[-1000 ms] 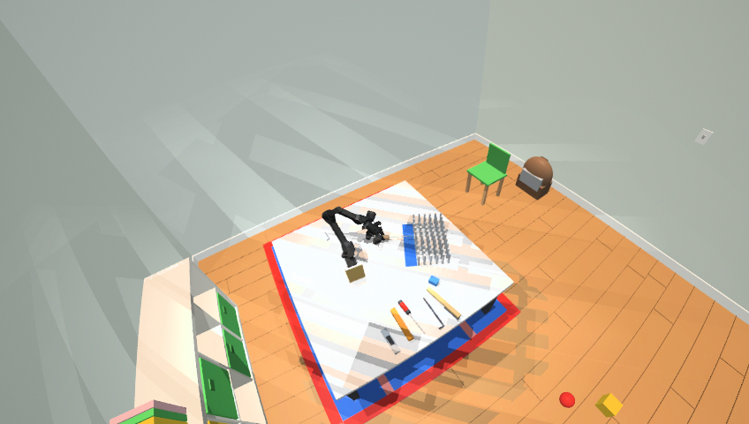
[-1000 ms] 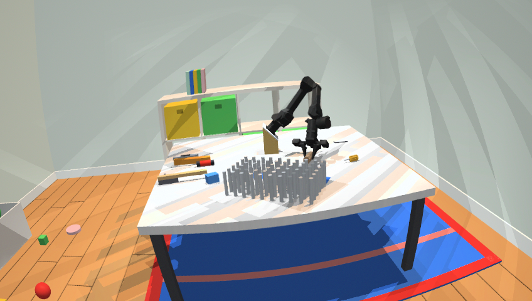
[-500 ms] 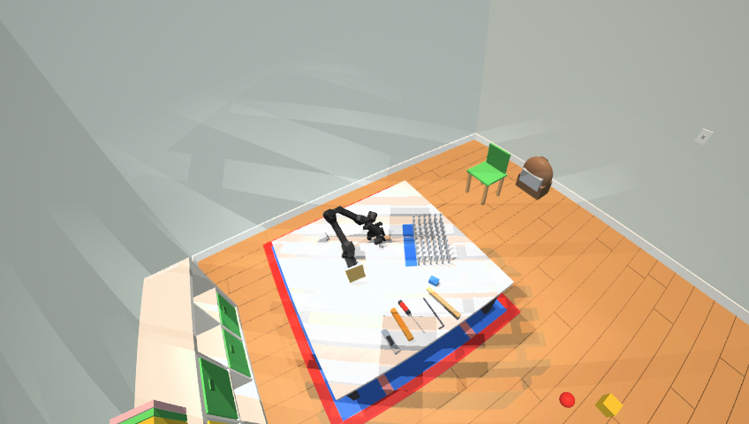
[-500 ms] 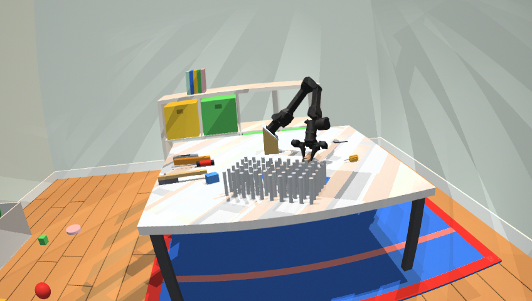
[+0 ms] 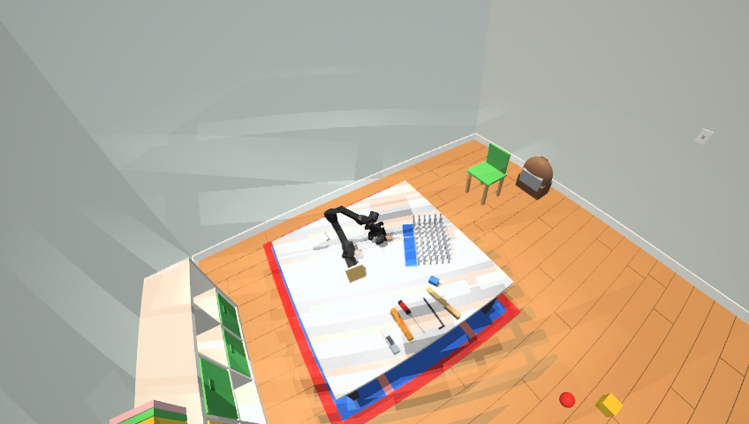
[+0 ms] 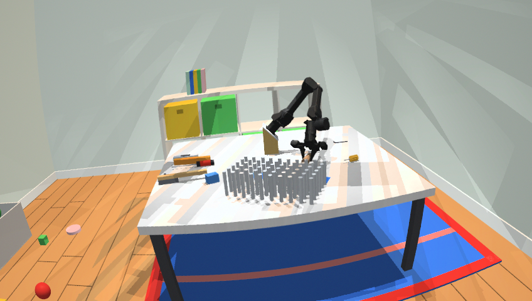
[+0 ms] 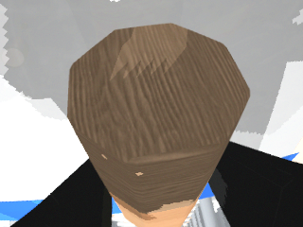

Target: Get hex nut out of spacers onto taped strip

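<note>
While the jaws stand part open, clamped on a wooden handle (image 5: pixel 389 238) (image 6: pixel 307 157) (image 7: pixel 158 95), the gripper (image 5: pixel 382 238) (image 6: pixel 307 158) hangs just short of the blue strip (image 5: pixel 410 256) (image 6: pixel 327 180) (image 7: pixel 19 208). Wrist view: handle's butt end faces the camera, black finger either side, strip beyond. Handle's long axis points from the fingers toward the spacers (image 5: pixel 432 238) (image 6: pixel 270 182) (image 7: pixel 208 213); a thin pale line, probably its shaft, crosses the strip toward the rows in the top view. Tip not made out. Hex nut not visible; by the task it lies deep among the spacers, so ahead of the jaws, past the strip. Next move likely turns on keeping shaft in line with a lane between posts; any sideways swing could tip one. Strip's near side gives room to draw back. Past one end of the field, a blue block (image 5: pixel 433 280) (image 6: pixel 212 177); farther, a hammer (image 5: pixel 442 302) (image 6: pixel 182 175), dark hooked rod (image 5: pixel 433 312), red-handled screwdriver (image 5: pixel 404 306) (image 6: pixel 205 162), table edge close behind. These sit well apart from the working line.
</note>
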Motion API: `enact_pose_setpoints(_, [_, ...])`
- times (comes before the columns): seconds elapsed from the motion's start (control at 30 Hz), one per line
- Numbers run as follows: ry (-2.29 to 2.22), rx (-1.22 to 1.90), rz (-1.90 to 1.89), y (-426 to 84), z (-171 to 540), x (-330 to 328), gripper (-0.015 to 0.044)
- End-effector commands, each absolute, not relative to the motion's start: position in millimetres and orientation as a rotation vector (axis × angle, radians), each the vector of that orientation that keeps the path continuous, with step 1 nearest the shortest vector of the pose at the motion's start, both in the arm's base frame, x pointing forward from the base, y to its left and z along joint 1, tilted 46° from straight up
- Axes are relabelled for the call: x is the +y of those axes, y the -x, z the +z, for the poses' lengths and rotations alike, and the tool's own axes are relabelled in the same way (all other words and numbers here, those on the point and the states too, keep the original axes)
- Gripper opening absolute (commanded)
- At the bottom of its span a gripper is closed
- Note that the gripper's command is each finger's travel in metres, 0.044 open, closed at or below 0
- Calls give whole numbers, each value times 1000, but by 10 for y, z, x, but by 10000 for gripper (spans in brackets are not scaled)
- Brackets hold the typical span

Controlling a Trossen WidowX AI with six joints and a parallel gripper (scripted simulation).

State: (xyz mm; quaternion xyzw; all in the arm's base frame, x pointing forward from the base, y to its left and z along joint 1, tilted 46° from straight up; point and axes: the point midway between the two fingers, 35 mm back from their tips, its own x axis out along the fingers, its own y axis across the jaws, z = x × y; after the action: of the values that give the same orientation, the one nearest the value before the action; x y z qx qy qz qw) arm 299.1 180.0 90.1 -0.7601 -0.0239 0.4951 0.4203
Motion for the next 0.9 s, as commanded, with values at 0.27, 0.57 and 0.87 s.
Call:
enact_pose_setpoints(0.27, [1911, -67, 1226, -3106, 922, 1777, 0])
enact_pose_setpoints(0.57, [1912, -67, 1225, -3164, 907, 1762, 0])
enact_pose_setpoints(0.87, [1913, -67, 1225, -3221, 892, 1748, 0])
